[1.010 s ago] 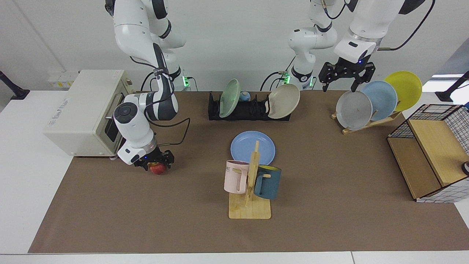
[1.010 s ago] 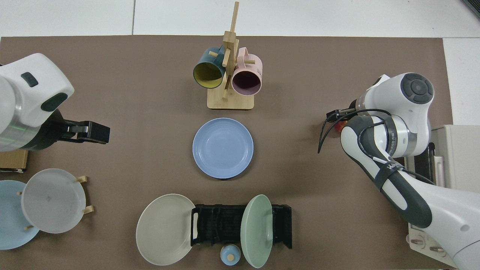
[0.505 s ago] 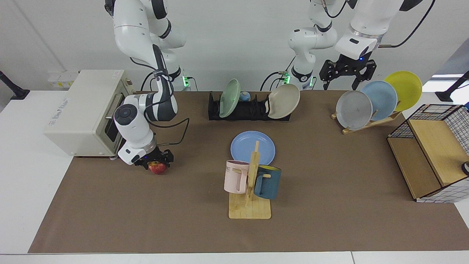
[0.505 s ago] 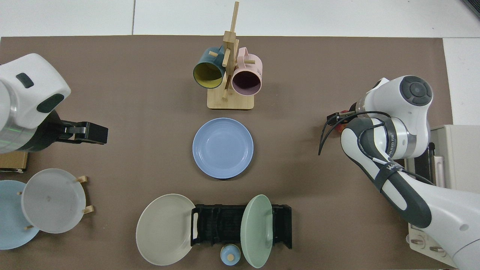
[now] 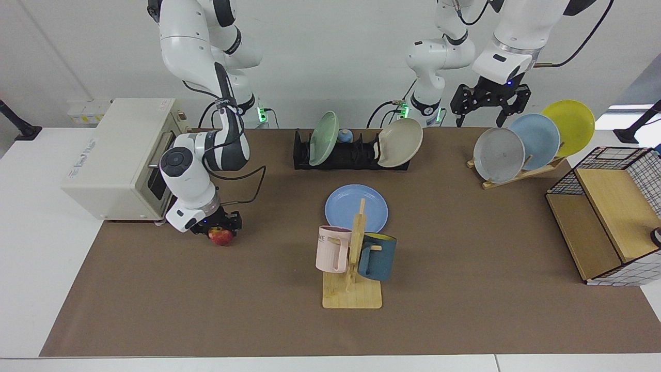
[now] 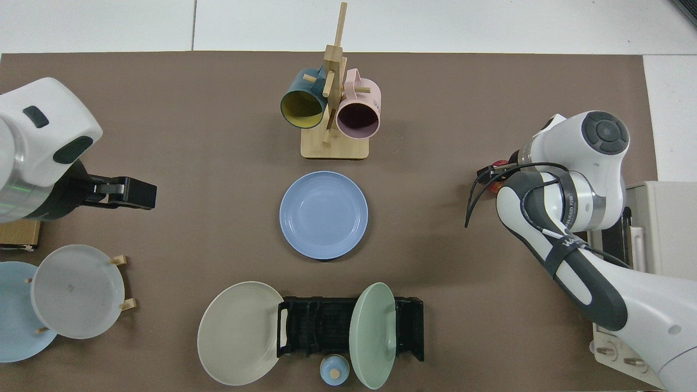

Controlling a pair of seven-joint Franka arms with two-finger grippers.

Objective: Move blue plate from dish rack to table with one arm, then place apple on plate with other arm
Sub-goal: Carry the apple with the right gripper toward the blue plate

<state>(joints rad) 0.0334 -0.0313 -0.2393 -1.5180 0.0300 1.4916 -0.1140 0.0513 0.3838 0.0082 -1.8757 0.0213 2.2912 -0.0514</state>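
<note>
The blue plate (image 5: pixel 346 205) (image 6: pixel 323 215) lies flat on the brown mat of the table (image 5: pixel 465 248), in front of the black dish rack (image 5: pixel 356 154) (image 6: pixel 321 326); the mug tree hides its near edge in the facing view. At the mat's side by the oven, my right gripper (image 5: pixel 221 231) is shut on the apple (image 5: pixel 221 236), red with yellow, right at the mat. In the top view only a red sliver of the apple (image 6: pixel 493 187) shows under the arm. My left gripper (image 5: pixel 479 123) hangs open with nothing in it, high above the wooden plate stand.
A cream toaster oven (image 5: pixel 119 155) stands beside the right arm. A mug tree (image 5: pixel 353 258) with two mugs sits before the blue plate. The rack holds a sage-green plate (image 5: pixel 323 132) and a beige plate (image 5: pixel 400 142). A wooden stand (image 5: pixel 521 173) carries three plates; a wire-and-wood box (image 5: pixel 604 217) stands beyond.
My right gripper dipped slightly at the apple. My left gripper held still above the plate stand.
</note>
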